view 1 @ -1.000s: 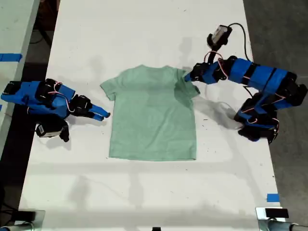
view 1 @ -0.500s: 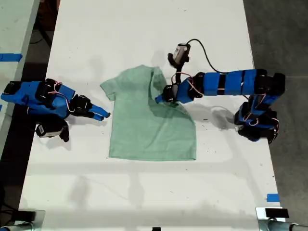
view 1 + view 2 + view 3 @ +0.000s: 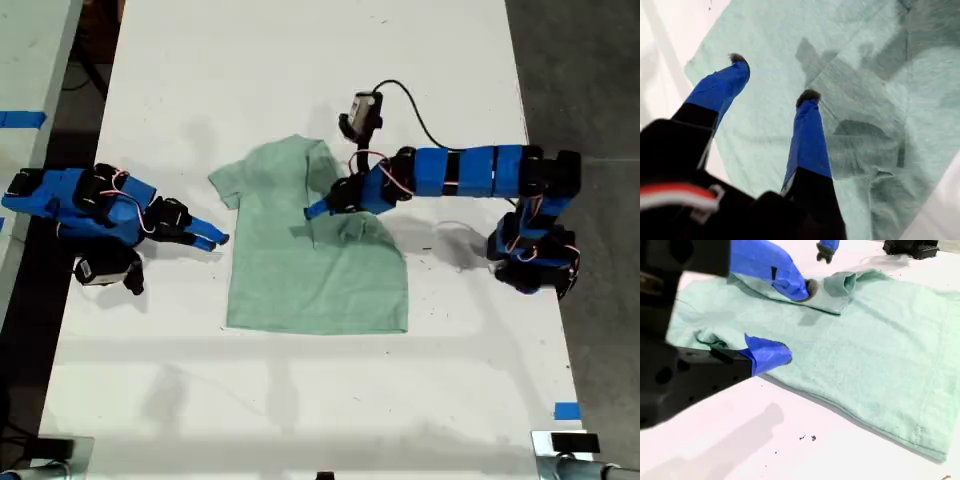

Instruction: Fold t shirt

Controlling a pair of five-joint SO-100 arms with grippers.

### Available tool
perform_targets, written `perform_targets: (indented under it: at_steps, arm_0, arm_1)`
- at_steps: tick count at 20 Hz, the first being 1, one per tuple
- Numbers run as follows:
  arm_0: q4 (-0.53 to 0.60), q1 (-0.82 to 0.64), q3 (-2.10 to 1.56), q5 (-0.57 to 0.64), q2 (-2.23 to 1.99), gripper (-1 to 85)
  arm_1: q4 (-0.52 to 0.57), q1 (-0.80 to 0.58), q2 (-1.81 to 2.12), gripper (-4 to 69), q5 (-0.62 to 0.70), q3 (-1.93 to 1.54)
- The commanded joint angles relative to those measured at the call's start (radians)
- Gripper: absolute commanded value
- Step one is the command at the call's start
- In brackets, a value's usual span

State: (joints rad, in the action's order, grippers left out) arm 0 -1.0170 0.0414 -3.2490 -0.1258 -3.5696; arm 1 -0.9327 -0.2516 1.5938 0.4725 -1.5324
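The pale mint-green t shirt (image 3: pixel 300 285) lies flat on the white table, neck towards the exterior view's top. Its sleeve and shoulder on the exterior view's right are folded in over the chest (image 3: pixel 350 225). My first gripper (image 3: pixel 312 210) reaches in from the exterior view's right and hovers low over the chest. In the first wrist view it (image 3: pixel 773 77) is open, with only cloth (image 3: pixel 865 50) beneath. My second gripper (image 3: pixel 212 238) rests beside the shirt's edge at the exterior view's left. It (image 3: pixel 797 322) is open and holds nothing, with the t shirt (image 3: pixel 880 350) spread beyond it.
The first arm's base (image 3: pixel 535 260) stands at the exterior view's right table edge. A black cable (image 3: pixel 410 100) loops above the first arm. A blue tape mark (image 3: pixel 567 410) sits near the exterior view's lower right. Another table (image 3: pixel 30 60) borders the exterior view's left.
My first gripper has travelled towards the exterior view's left across the shirt, bringing that sleeve and shoulder over onto the chest. The second arm has stayed still.
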Motion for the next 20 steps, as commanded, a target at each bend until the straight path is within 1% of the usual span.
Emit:
perform_targets:
  at_steps: [1,2,4,5,6,8,9,10,11,12,14,15,17,20]
  arm_0:
    - [-0.003,0.005,-0.043,0.005,-0.006,16.7]
    - [-0.003,0.005,-0.043,0.005,-0.006,16.7]
    - [-0.003,0.005,-0.043,0.005,-0.006,16.7]
    - [-0.003,0.005,-0.043,0.005,-0.006,16.7]
    - [-0.003,0.005,-0.043,0.005,-0.006,16.7]
    - [-0.003,0.005,-0.043,0.005,-0.006,16.7]
    - [-0.003,0.005,-0.043,0.005,-0.006,16.7]
    - [-0.003,0.005,-0.043,0.005,-0.006,16.7]
    - [-0.003,0.005,-0.043,0.005,-0.006,16.7]
    - [-0.003,0.005,-0.043,0.005,-0.006,16.7]
    - [-0.003,0.005,-0.043,0.005,-0.006,16.8]
    - [-0.003,0.003,-0.043,0.005,-0.006,16.8]
    - [-0.003,0.003,-0.043,0.005,-0.006,16.8]
    - [-0.003,0.003,-0.043,0.005,-0.006,16.8]
  arm_1:
    - [-0.1,-0.066,0.278,22.1,0.008,-0.003]
    - [-0.109,-0.091,0.407,20.8,0.006,-0.089]
    - [-0.103,-0.13,0.719,15.6,0.008,-0.322]
    - [-0.075,-0.132,0.899,13.4,0.028,-0.472]
    - [-0.029,-0.121,1.08,9.3,0.029,-0.635]
    - [0.012,-0.061,1.396,2.3,-0.035,-0.942]
    - [0.017,-0.028,1.559,1.8,-0.071,-1.101]
    - [-0.018,-0.008,1.746,1.8,-0.109,-1.249]
    - [-0.095,-0.003,1.927,1.8,-0.14,-1.384]
    - [-0.183,0.006,1.905,1.8,-0.169,-1.379]
    - [-0.179,0.018,1.913,1.8,-0.15,-1.451]
    - [-0.199,0.017,1.913,1.8,-0.13,-1.473]
    - [-0.276,-0.008,1.913,1.8,-0.057,-1.516]
    - [-0.347,-0.075,1.913,1.5,-0.028,-1.565]
